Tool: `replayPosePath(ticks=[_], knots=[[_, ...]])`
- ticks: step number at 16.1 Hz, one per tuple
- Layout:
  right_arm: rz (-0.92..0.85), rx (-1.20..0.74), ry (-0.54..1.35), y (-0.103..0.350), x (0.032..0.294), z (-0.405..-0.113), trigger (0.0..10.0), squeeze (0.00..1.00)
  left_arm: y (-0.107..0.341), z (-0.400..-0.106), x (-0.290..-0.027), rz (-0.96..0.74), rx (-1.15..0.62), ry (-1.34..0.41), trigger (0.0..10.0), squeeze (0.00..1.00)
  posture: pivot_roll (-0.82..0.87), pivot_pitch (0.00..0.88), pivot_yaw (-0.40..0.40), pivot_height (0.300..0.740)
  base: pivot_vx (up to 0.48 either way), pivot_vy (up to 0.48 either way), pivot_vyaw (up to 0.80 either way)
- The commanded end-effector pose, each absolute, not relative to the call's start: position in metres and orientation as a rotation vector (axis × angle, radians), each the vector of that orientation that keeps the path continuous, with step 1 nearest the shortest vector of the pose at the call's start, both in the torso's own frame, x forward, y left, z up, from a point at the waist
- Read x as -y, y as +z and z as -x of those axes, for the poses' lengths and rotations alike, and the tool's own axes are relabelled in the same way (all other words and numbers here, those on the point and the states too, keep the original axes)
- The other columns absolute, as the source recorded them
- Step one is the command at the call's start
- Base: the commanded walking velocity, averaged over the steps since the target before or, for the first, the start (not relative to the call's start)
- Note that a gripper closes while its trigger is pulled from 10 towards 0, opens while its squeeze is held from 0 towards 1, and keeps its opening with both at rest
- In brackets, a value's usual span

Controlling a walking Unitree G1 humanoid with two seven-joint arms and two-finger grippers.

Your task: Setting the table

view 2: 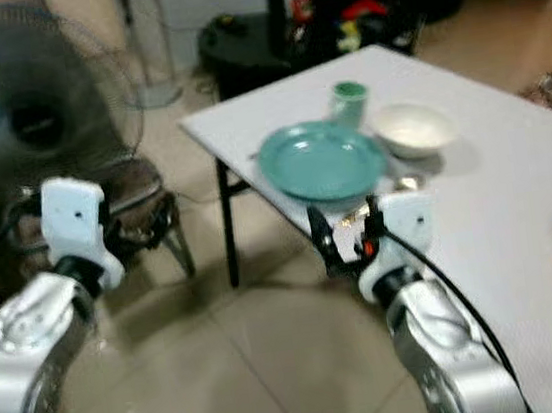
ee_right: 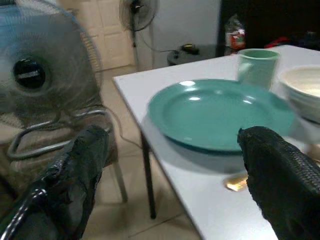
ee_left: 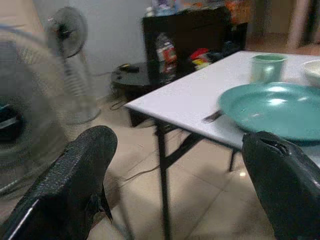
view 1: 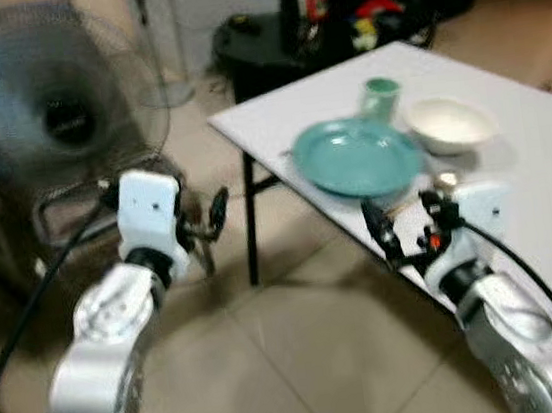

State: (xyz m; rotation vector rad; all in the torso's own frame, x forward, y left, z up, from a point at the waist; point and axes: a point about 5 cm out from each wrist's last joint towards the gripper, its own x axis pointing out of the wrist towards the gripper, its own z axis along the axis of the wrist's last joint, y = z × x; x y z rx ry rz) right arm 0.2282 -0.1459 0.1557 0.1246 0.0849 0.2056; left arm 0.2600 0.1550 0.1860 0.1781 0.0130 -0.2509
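Right gripper (view 1: 403,216), fingers spread and empty, is hovering at the white table (view 1: 541,149) edge beside the teal plate (view 1: 358,156); left gripper (view 1: 212,214), also apart, is waiting off-table.

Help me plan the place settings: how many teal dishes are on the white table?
2. A teal plate lies near the table's corner, just beyond the right gripper. A teal cup stands behind it, beside a white bowl. Others may sit beyond the frame.
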Motion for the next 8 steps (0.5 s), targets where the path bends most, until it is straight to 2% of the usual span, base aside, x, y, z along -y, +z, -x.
replayPosePath(ticks=[1, 4, 8], knots=[[-0.119, -0.067, 0.193, 0.1582, 0.1481, -0.2286, 10.0, 1.0, 0.1859, -0.2584, -0.1488, -0.173, -0.011, -0.288, 10.0, 0.0, 0.02, 0.0, -0.034, 0.74, 0.0, 0.0, 0.8], [-0.139, -0.064, 0.181, 0.1572, 0.1511, -0.2315, 10.0, 1.0, 0.1869, -0.262, -0.1479, -0.153, -0.011, -0.279, 10.0, 0.0, 0.03, 0.0, -0.029, 0.74, 0.0, 0.0, 0.8], [-0.164, -0.071, 0.181, 0.1518, 0.1471, -0.2323, 10.0, 1.0, 0.1842, -0.2631, -0.1494, -0.164, -0.016, -0.278, 10.0, 0.0, 0.03, 0.0, -0.021, 0.74, 0.0, 0.364, 0.8]])
